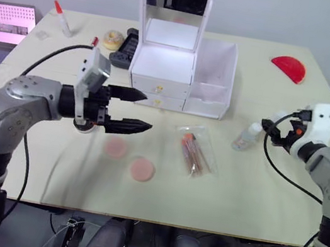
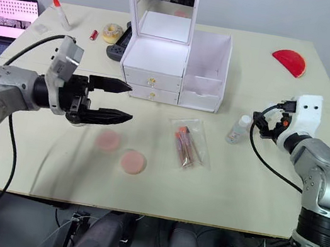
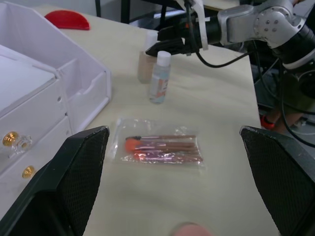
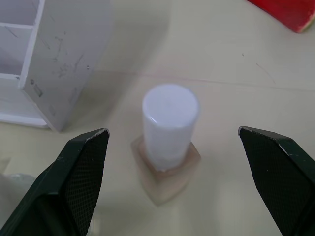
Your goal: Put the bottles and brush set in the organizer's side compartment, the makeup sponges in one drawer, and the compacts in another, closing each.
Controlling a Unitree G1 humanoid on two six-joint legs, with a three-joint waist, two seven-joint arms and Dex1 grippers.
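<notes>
The white organizer (image 1: 163,62) stands at the table's back middle with both gold-knobbed drawers (image 1: 157,94) shut and its side compartment (image 1: 214,74) on the right. Two pink makeup sponges (image 1: 116,147) (image 1: 142,169) lie in front of it. The brush set (image 1: 195,151) lies in a clear bag to their right. A clear bottle (image 1: 246,136) stands further right, with a beige white-capped bottle (image 4: 170,132) beside it. My right gripper (image 1: 264,131) is open and faces the beige bottle. My left gripper (image 1: 148,111) hovers open, left of the drawers and above the sponges. A compact is partly in view beneath my left gripper.
A red half-round object (image 1: 290,67) lies at the back right. Left of the organizer are a black gadget (image 1: 125,46), a yellowish roll (image 1: 113,39), a small red item (image 1: 94,41) and a glue bottle (image 1: 62,18). A laptop (image 1: 5,22) sits off the table's left edge.
</notes>
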